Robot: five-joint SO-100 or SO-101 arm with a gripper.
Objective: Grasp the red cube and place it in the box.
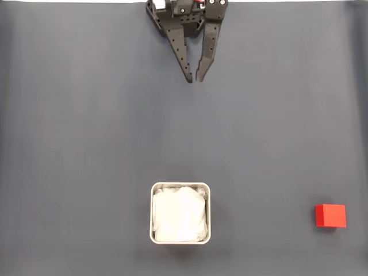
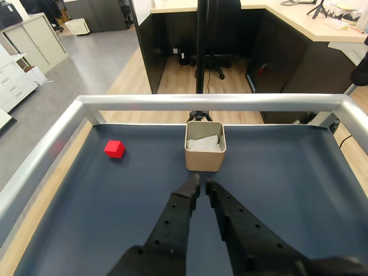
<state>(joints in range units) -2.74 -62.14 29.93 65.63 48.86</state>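
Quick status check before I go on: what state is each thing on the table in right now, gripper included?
Black two-finger gripper: shut or nearly so, fingertips almost touching, holding nothing, well away from both objects.
Small bright red cube: resting flat on the dark mat, free, outside the box.
Square beige box with rounded corners: upright, open-topped, lined with crumpled white tissue, no cube inside.
Dark grey mat: flat.
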